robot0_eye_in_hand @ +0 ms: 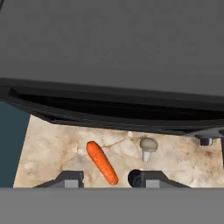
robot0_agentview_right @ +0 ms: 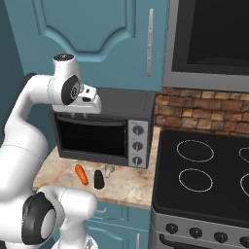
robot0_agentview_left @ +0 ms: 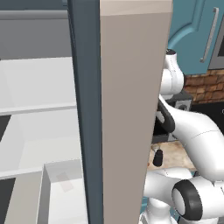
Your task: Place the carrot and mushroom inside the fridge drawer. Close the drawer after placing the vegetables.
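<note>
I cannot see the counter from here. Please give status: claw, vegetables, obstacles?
Claw open, empty, above carrot. Carrot and mushroom lie apart on counter. Microwave overhangs close behind them.

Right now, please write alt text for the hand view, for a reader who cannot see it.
An orange carrot and a pale mushroom lie apart on a marbled counter, just in front of a dark microwave. The hand hovers above the carrot, holding nothing.

Marble counter (robot0_agentview_right: 127, 187) carries carrot (robot0_agentview_right: 81, 174), mushroom (robot0_agentview_right: 109, 169), microwave (robot0_agentview_right: 104, 129).
</note>
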